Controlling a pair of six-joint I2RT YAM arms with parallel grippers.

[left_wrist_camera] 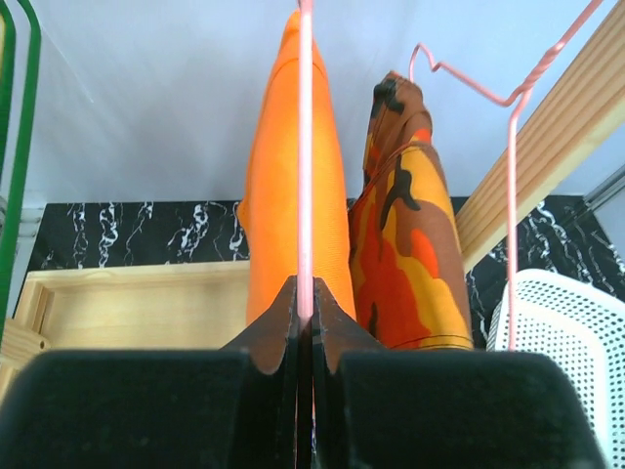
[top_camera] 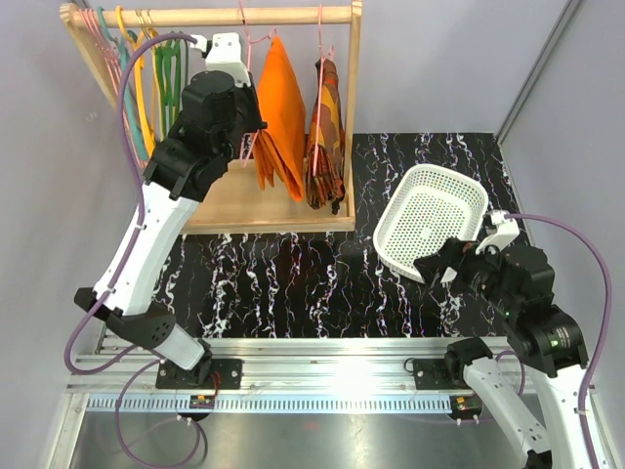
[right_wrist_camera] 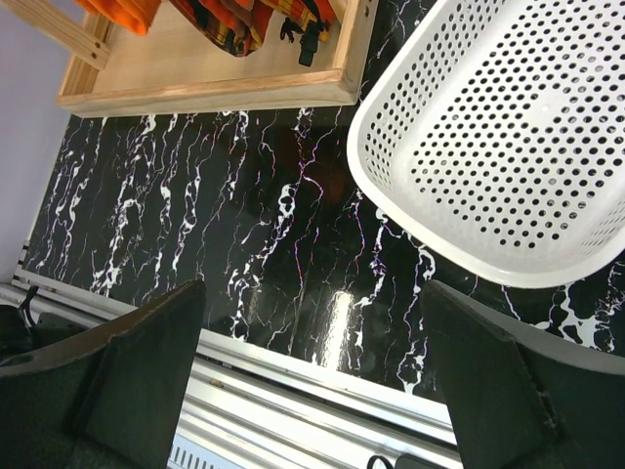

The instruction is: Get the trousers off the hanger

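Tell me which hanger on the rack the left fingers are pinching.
The pink hanger carrying the plain orange trousers; the other pink hanger holds a patterned garment.

White basket (top_camera: 431, 210) lies, seemingly tilted, right of wooden rack (top_camera: 239, 200).

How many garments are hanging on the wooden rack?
2. The plain orange trousers hang near the middle of the rack; the patterned garment hangs just right of them. The left arm covers part of the rack, so another may be hidden.
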